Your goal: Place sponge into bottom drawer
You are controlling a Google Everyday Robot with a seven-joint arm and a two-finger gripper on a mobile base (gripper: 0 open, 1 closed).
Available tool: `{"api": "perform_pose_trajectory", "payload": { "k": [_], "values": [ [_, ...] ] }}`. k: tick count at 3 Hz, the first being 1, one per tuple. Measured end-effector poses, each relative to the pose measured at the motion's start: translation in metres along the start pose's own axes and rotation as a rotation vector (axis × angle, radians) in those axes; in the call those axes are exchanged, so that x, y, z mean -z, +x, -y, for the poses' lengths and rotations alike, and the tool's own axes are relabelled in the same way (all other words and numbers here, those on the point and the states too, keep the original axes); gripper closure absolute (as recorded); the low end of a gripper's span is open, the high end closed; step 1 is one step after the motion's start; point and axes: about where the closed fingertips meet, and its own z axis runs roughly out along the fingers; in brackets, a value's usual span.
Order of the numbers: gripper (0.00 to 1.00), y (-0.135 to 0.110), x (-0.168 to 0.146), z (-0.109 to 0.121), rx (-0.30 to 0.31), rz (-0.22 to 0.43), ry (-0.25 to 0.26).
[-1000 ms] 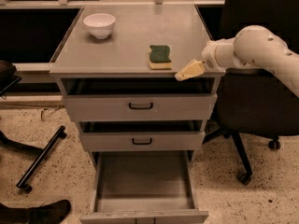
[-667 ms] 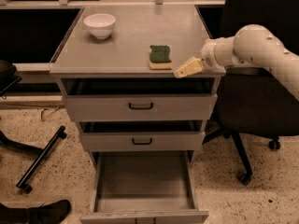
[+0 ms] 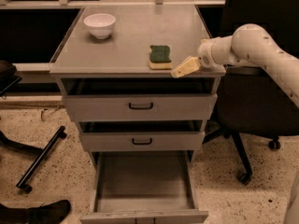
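Gripper [image 3: 184, 68] hangs at the cabinet top's [image 3: 131, 36] front right edge, just beside the sponge [image 3: 160, 56] lying there; its opening I cannot tell. Bottom drawer [image 3: 142, 181] stands pulled out.

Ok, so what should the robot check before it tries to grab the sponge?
1. Sponge reachable: ok, it lies flat on the cabinet top, near the front right.
2. Gripper close by: ok, it is just right of the sponge at the front edge, not touching it.
3. Sponge held: not ok, nothing grips it yet.
4. Bottom drawer open: ok, it is pulled out below the two upper drawers.
5. White bowl out of the way: ok, it sits at the far left corner, well apart from the sponge.
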Motion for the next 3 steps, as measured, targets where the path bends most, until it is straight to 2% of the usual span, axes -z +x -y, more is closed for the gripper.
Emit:
{"api": "perform_pose_trajectory", "payload": {
  "k": [1, 2, 3],
  "values": [
    [0.0, -0.031, -0.004, -0.01, 0.025, 0.057, -0.059],
    [0.0, -0.076, 0.008, -0.019, 0.074, 0.127, -0.122],
    [0.0, -0.071, 0.0, -0.017, 0.07, 0.121, -0.125]
  ]
}}
